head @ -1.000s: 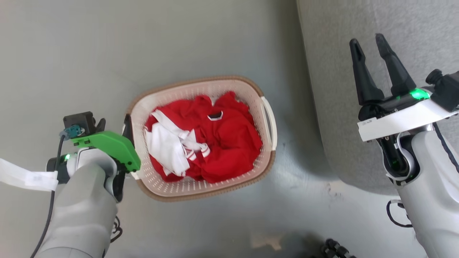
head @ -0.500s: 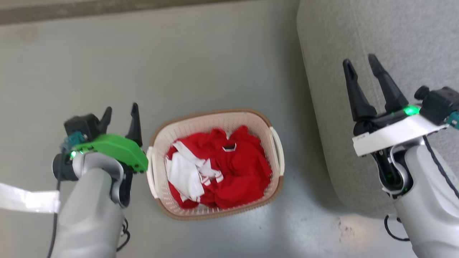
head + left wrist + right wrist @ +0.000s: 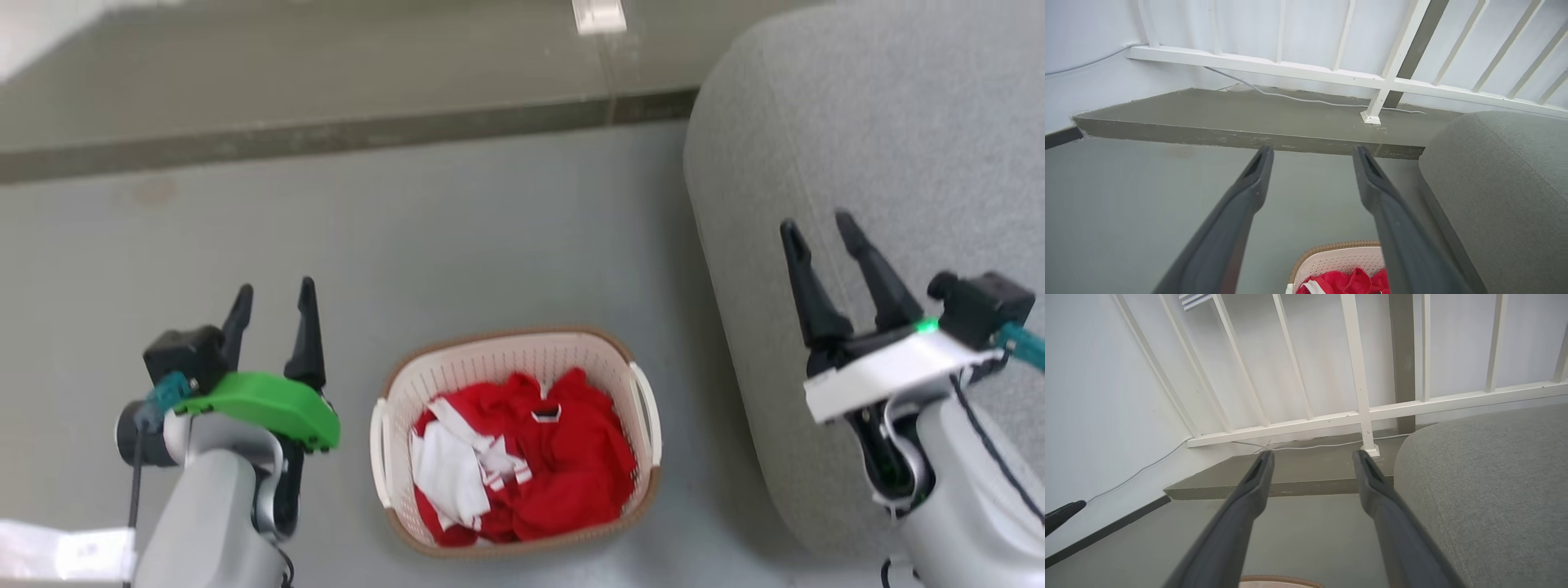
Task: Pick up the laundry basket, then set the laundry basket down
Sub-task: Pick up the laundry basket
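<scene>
Laundry basket (image 3: 506, 359) sits on floor (image 3: 490, 229) at 6 o'clock, clear of left claw (image 3: 276, 287) at 8 and right claw (image 3: 815, 222) at 3, both spread empty; set-down seemingly done

A smooth grey floor (image 3: 490, 245) runs back to a low raised step (image 3: 1249, 118) with a darker front edge. A grey fabric sofa (image 3: 857, 122) with a rounded corner stands at the right, reaching near the step. A white railing (image 3: 1298, 69) of slanted bars stands on the step before a white wall (image 3: 1094, 396), and a thin white cable (image 3: 1298, 99) lies along the step.
</scene>
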Tool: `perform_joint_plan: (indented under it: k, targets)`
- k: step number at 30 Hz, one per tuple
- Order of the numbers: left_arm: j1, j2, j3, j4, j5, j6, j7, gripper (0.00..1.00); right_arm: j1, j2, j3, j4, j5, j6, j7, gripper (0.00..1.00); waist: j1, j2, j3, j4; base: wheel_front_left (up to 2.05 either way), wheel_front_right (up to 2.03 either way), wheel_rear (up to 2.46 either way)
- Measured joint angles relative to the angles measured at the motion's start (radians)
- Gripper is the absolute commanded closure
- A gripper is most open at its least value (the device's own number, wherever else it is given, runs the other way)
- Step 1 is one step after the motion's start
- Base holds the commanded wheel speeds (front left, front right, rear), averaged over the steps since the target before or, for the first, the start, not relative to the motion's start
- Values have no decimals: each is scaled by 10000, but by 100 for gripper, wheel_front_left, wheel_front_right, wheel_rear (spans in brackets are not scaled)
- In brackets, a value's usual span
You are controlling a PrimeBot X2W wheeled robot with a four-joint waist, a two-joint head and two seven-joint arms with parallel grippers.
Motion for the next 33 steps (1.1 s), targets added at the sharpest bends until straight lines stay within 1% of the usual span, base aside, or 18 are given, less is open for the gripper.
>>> perform_joint_plan:
  k: [1,10,14,26,33]
  targets:
    - [0,0,0,0,0,0,0,0,0,0,0,0,0,0,0,0,0,0,0,0,0,0,0]
    - [1485,-6,184,-1030,163,4,0,0,734,186,-205,125,-194,0,0,0,0,0,-1125,148,0,0,0]
    - [1934,-6,190,-1536,533,4,0,0,908,247,-445,67,-422,0,0,0,0,0,-1474,165,0,0,0]
    - [2592,-6,199,-2303,683,4,0,0,1090,370,-600,-69,-541,0,0,0,0,0,-1555,117,0,0,0]
    - [2713,-4,161,-2575,719,4,0,0,1097,405,-621,-117,-612,0,0,0,0,0,-1523,124,0,0,0]
